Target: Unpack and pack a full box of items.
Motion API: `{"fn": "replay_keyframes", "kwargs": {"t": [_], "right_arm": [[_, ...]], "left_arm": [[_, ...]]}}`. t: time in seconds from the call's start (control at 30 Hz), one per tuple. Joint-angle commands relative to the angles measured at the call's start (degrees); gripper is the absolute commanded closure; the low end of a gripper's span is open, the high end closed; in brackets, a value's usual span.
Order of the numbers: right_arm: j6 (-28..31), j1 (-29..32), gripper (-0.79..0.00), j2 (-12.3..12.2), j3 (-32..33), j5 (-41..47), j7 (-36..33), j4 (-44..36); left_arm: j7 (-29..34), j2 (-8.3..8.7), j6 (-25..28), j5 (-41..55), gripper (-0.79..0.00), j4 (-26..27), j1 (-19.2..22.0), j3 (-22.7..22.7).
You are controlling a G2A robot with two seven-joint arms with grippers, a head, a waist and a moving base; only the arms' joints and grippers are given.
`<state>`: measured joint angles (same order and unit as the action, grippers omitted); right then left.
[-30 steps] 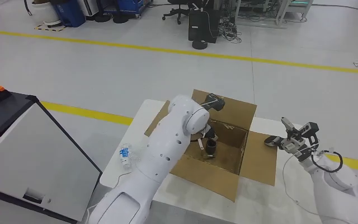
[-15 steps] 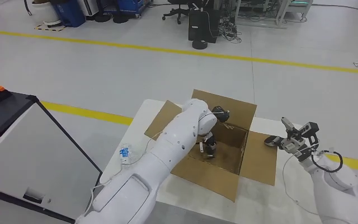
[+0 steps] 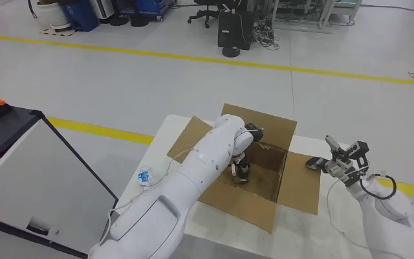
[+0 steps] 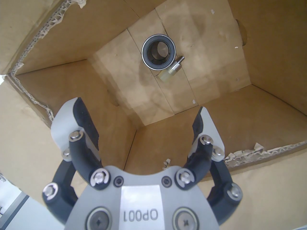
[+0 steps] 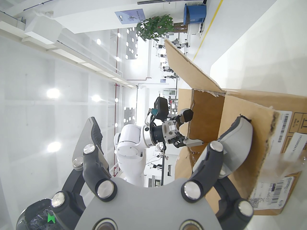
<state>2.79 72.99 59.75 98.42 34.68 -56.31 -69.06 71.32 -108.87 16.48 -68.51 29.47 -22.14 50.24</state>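
Black with a metal rim, the ring (image 4: 158, 54) lies at the middle of the box (image 4: 239, 96) floor, a small metal pin (image 4: 173, 69) just beside it; the box stands near the far edge of the bench (image 3: 160, 150). We judge the ring stiff, heavy and smooth, best taken across its outer wall. The left gripper (image 4: 139, 108) hangs well above it, fingers (image 4: 82, 118) spread and empty; the right gripper (image 5: 168, 123) is open, outside the box.

- The box (image 3: 246, 201) sits on the worktop (image 3: 304, 230).
- A ring (image 4: 146, 56) lies on the box floor, with a small fitting (image 4: 173, 69) touching it.
- A bottle (image 3: 144, 177) lies on the worktop, left of the box.
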Motion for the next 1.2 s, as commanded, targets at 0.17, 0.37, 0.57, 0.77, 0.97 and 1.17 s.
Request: {"fn": "replay_keyframes", "kwargs": {"t": [0.17, 0.37, 0.57, 0.77, 0.97, 1.17], "right_arm": [[0.0, 0.0, -0.785, 0.0, 0.0, 0.0, 0.0, 0.0], [0.0, 0.0, -0.785, 0.0, 0.0, 0.0, 0.0, 0.0], [0.0, 0.0, -0.785, 0.0, 0.0, 0.0, 0.0, 0.0], [0.0, 0.0, -0.785, 0.0, 0.0, 0.0, 0.0, 0.0], [0.0, 0.0, -0.785, 0.0, 0.0, 0.0, 0.0, 0.0], [0.0, 0.0, -0.785, 0.0, 0.0, 0.0, 0.0, 0.0]], "left_arm": [[-1.3, 0.16, -1.2, 0.0, -0.785, -0.6, -0.7, 0.2], [-0.3, 0.3, 0.2, 2.4, -0.785, -3.5, -1.4, 0.9], [-2.3, -0.4, 1.9, 4.2, -0.785, -7.3, -0.7, 0.4], [-7.3, -1.47, 4.0, 5.5, -0.785, -12.1, -0.2, -0.5], [-12.3, -2.56, 2.8, 5.5, -0.785, -15.5, 0.3, -1.4], [-15.3, -3.24, 1.1, 8.0, -0.785, -18.1, 0.7, -0.7]]}}
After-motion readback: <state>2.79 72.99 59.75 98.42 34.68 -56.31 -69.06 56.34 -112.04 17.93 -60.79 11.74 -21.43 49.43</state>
